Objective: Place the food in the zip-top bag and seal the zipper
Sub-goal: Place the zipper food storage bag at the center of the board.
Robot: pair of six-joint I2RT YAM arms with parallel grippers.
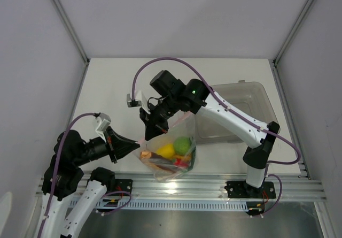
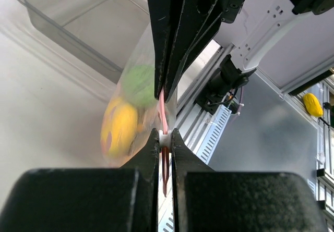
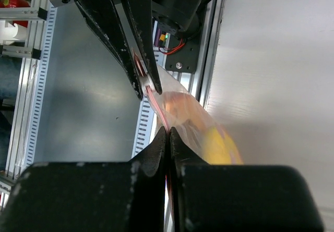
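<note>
Now, with the food (image 1: 166,151) inside the bag (image 1: 154,146) at the table's (image 1: 112,88) near edge and left tool (image 2: 165,136) and right tool (image 3: 167,133) both clamped on the zipper (image 2: 162,112), the right should probably slide along it firmly while the left anchors its end.

My left hand (image 2: 164,136) is closed, its two black fingertips pinching the pinkish-red zipper (image 2: 162,112) with a small white bit caught between them. Directly above, my right hand (image 2: 160,91) comes down with its fingers pressed together on the same strip, which runs taut between the two hands. The zip-top bag (image 2: 143,52) hangs to the left of the strip, a yellow-orange fruit (image 2: 122,130) and a green round fruit (image 2: 138,83) blurred inside it. Behind it, a grey translucent bin (image 2: 68,39) sits on the white bench (image 2: 36,117).
</note>
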